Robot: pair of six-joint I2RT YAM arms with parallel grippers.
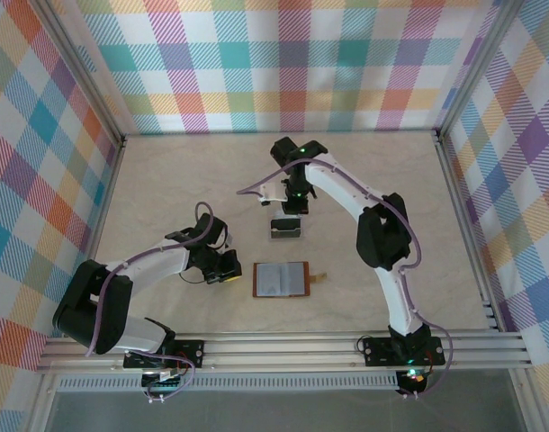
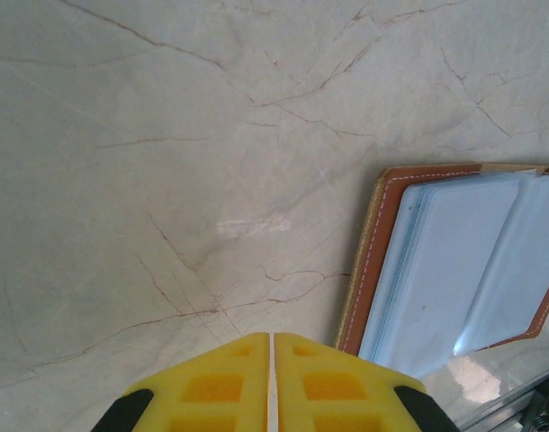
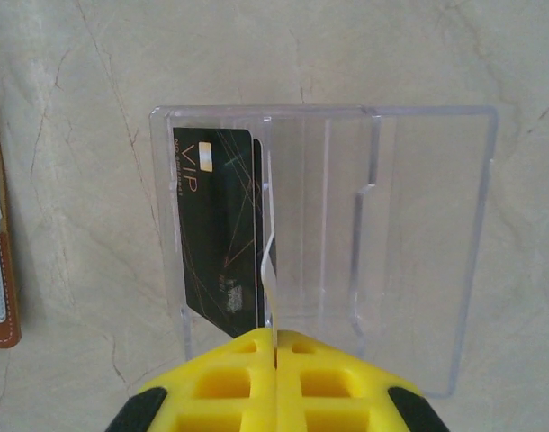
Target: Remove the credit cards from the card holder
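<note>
Two arms, the left arm (image 1: 130, 279) and the right arm (image 1: 382, 236), each carry two yellow fingers: left fingers (image 2: 222, 387), right fingers (image 3: 228, 389), so we count four in all. On the desk (image 1: 166, 180) we count one open card holder (image 1: 281, 279) and one clear tray (image 3: 418, 243). The tray holds two overlapping dark cards (image 3: 211, 243) — the second only an edge — and the right fingers one pale card (image 3: 268, 274), seen edge-on.

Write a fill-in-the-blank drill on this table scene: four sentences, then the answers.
1. The wallet lies ___ on the table.
2. The black card in the clear box reads ___.
3. The left pincer, beside the wallet, is ___.
4. The right pincer pinches a thin ___ over the clear box.
Missing words: open; VIP; nearly shut; card.
</note>
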